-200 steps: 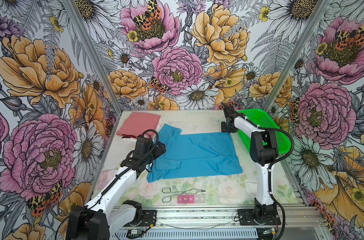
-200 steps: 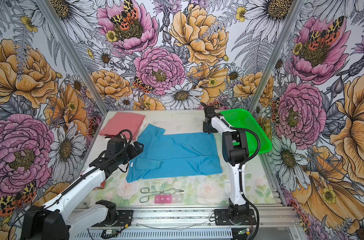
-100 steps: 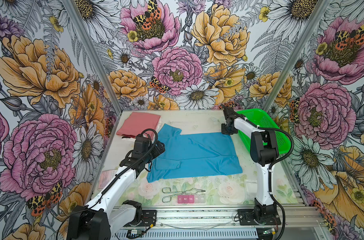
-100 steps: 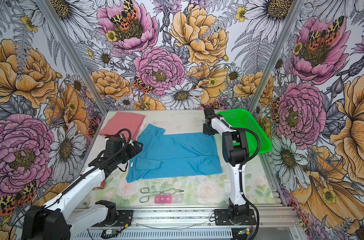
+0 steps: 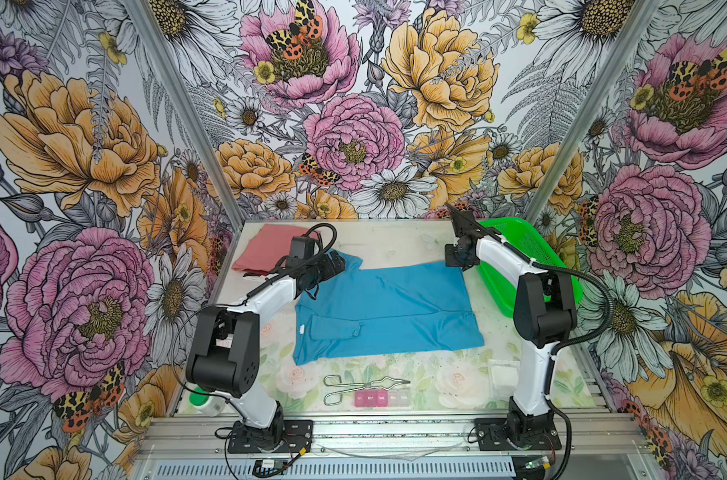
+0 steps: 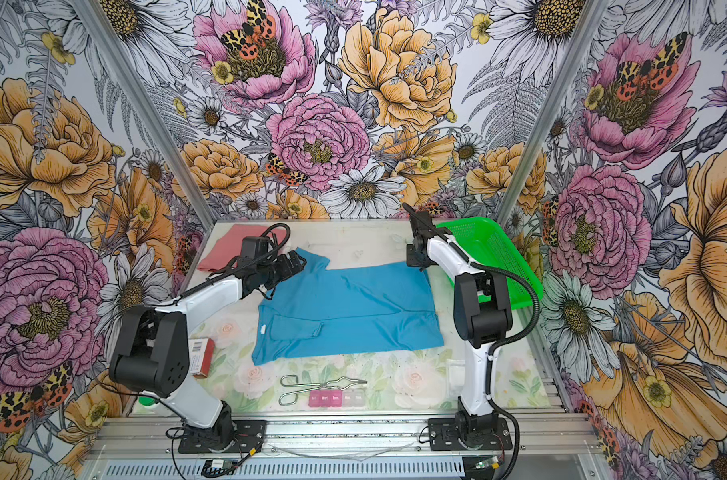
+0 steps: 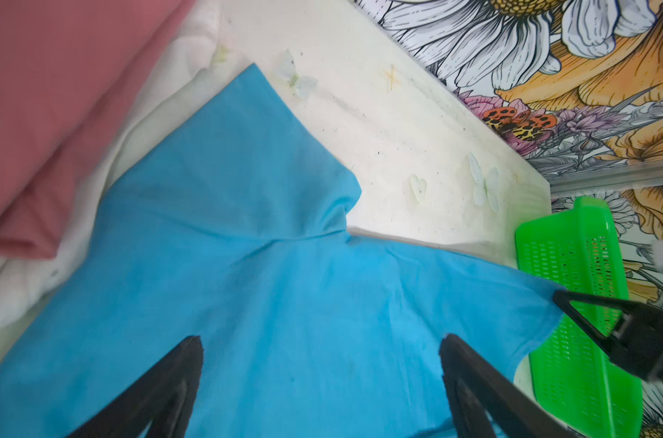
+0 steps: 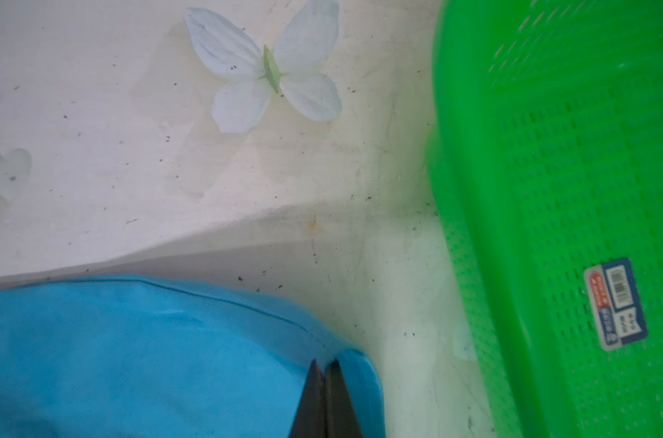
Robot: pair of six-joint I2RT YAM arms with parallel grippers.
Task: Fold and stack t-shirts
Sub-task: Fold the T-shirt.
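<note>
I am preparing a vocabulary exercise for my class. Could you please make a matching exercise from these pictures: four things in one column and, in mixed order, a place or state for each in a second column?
Column 1
1. blue t-shirt
2. pink t-shirt
3. left gripper
4. right gripper

Column 2
a. open, above blue cloth
b. folded, in a far corner of the table
c. shut on a corner of blue cloth
d. spread out in the middle

Pairs: 1-d, 2-b, 3-a, 4-c
</note>
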